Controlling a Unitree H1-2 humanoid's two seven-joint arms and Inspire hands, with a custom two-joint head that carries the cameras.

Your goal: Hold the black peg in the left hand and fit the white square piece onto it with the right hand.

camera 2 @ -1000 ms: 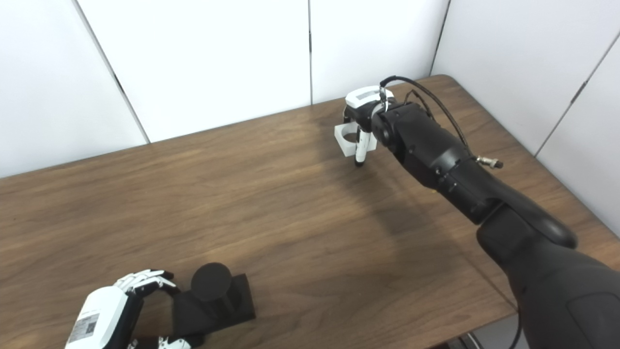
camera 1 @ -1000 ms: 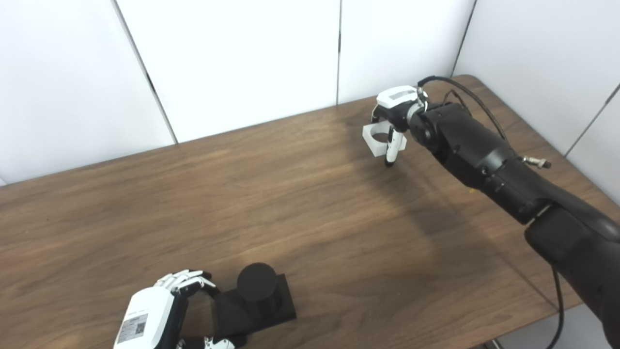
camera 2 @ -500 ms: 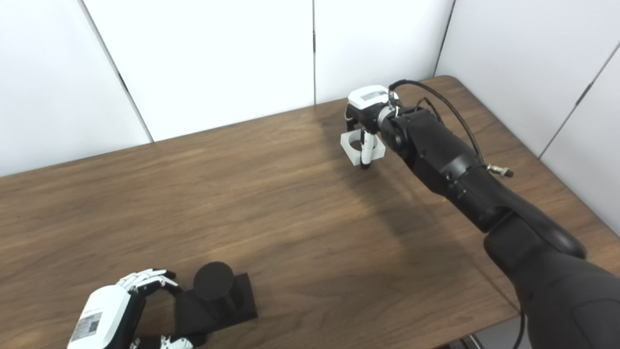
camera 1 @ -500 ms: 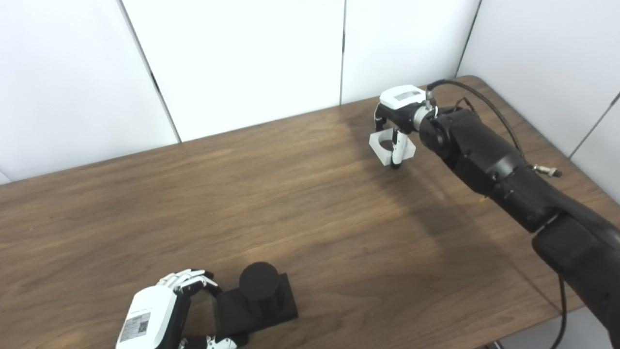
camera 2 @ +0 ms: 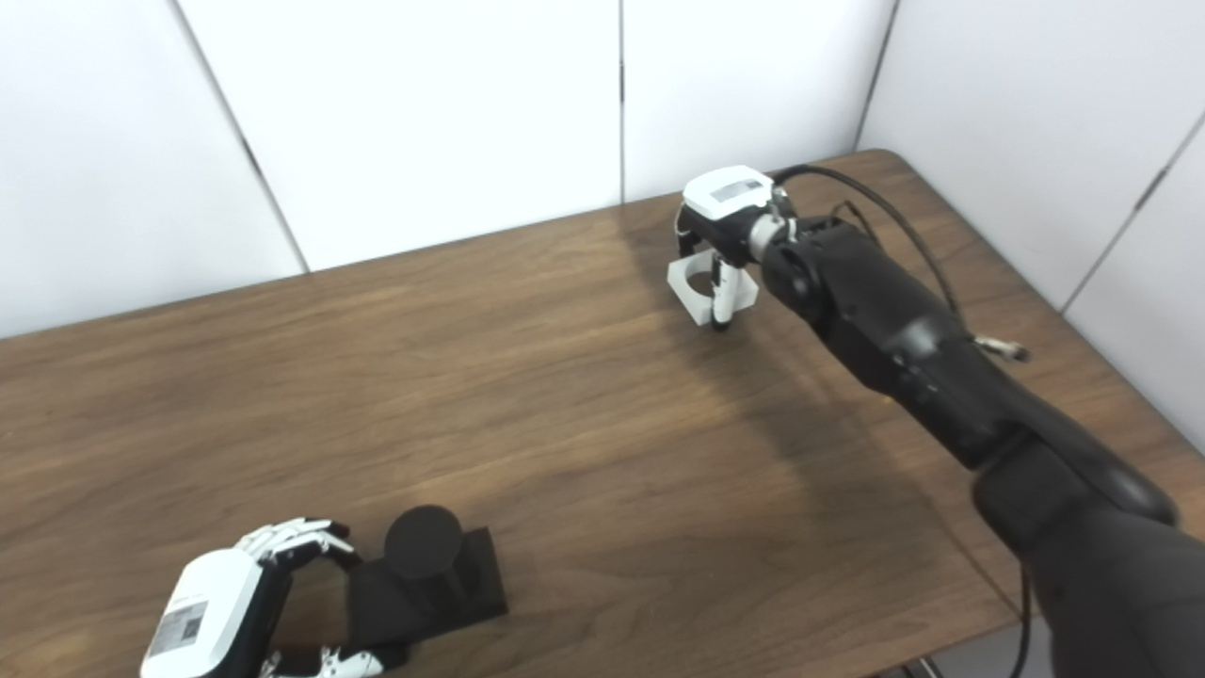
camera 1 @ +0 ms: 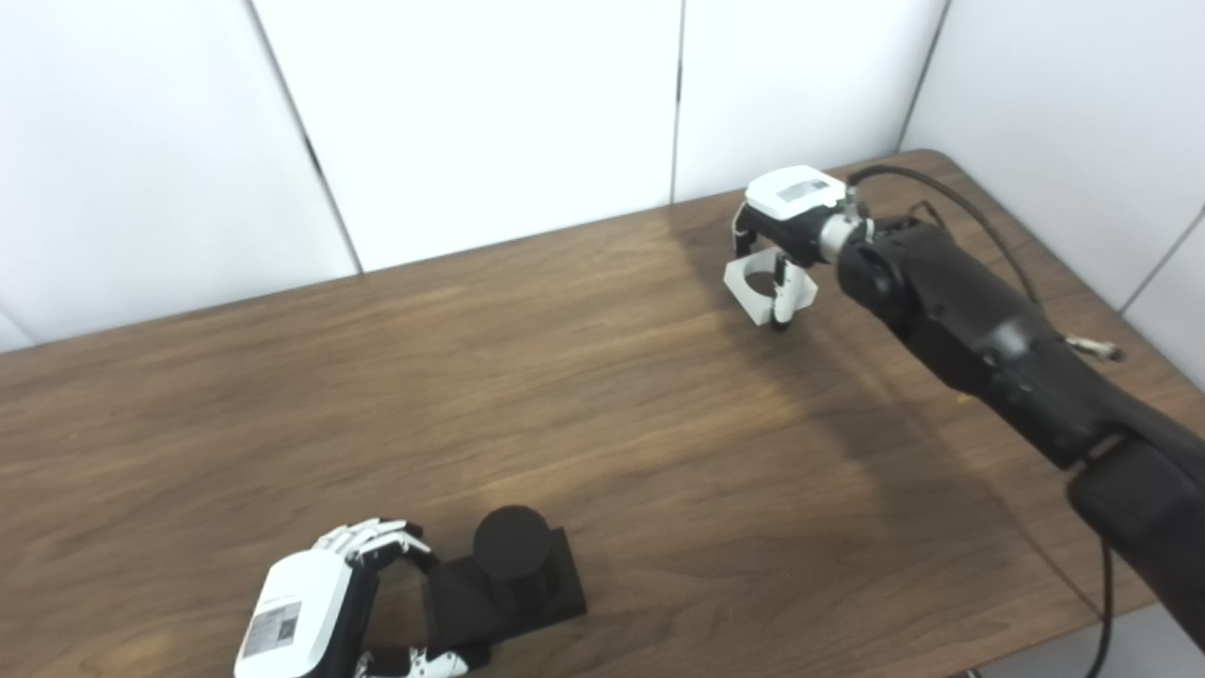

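Observation:
The black peg (camera 1: 511,544) is a short round post standing on a flat black square base (camera 1: 557,591) near the table's front left. My left hand (camera 1: 303,610) is at the base's left end, fingers on its far corner and thumb under its near edge, shut on it. At the back right lies the white square piece (camera 1: 744,294), with a round hole through it. My right hand (camera 1: 789,200) comes down over the piece. Its thumb is in front and its fingers behind, shut on the piece. I cannot tell whether the piece is resting on the wood or just off it.
The wooden table (camera 1: 565,377) runs wide between the two hands. White wall panels (camera 1: 471,113) stand right behind its far edge. The table's rounded right corner and right edge are near my right arm (camera 1: 988,339), and a black cable loops over that arm.
The camera has shifted, sliding the whole picture to the right. My right hand has settled closer over the white piece, which has turned and come a little toward the front. The left hand and peg are still.

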